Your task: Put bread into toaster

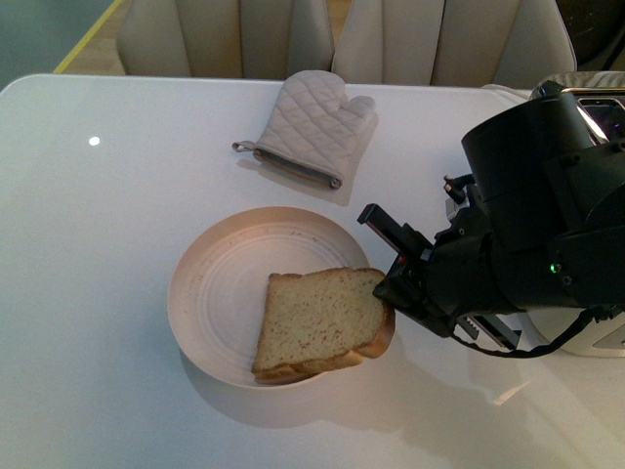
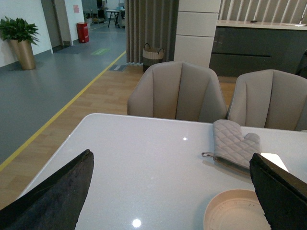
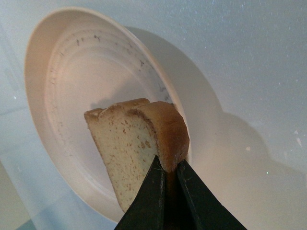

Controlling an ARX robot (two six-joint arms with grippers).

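A slice of tan bread (image 1: 317,318) with a brown crust lies on the right part of a round cream plate (image 1: 210,293). My right gripper (image 1: 389,290) is shut on the bread's right crust edge. In the right wrist view the black fingers (image 3: 151,194) pinch the crust of the bread (image 3: 129,148) above the plate (image 3: 72,72). The white toaster (image 1: 598,337) with a chrome top stands at the far right, mostly hidden behind my right arm. My left gripper (image 2: 170,191) is open over the table, its dark fingers (image 2: 57,196) wide apart.
A grey quilted oven mitt (image 1: 311,129) lies on the white table (image 1: 88,293) behind the plate; it also shows in the left wrist view (image 2: 235,146). Beige chairs (image 1: 225,34) stand along the far edge.
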